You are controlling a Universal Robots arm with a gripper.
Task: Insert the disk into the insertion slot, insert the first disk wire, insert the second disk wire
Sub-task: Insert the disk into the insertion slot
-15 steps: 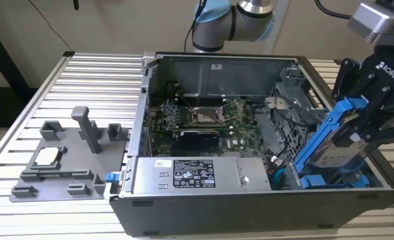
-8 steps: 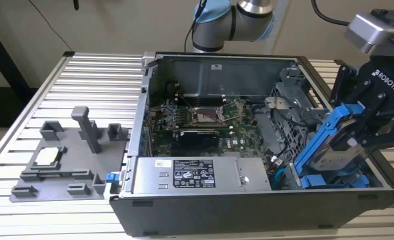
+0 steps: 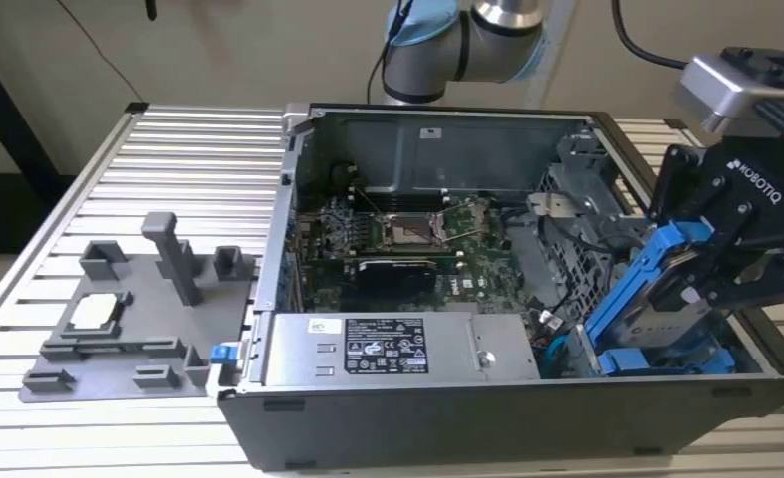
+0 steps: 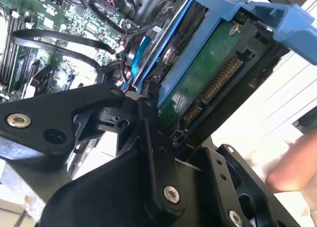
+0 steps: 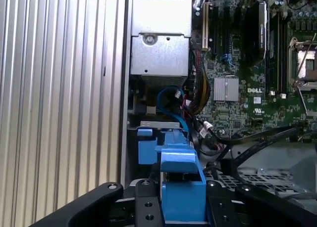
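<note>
Black fingers (image 5: 147, 207) are clamped on the blue-framed disk (image 5: 181, 187), whose long axis slants steeply down beyond their tips, its far end at the insertion slot (image 3: 581, 344), apparently not yet seated.

My gripper (image 5: 182, 204) has its black fingers (image 5: 147, 207) closed against either side of the disk (image 5: 179, 163) in its bright blue frame. From there the silver power-supply box (image 5: 161, 44) sits at twelve o'clock with a looping blue cable (image 5: 171, 96) between, the green motherboard (image 5: 247, 103) spreads at two o'clock, and the perforated grey drive cage (image 5: 270, 175) lies at three o'clock. The ribbed aluminium table (image 5: 59, 113) fills nine to eleven o'clock.
</note>
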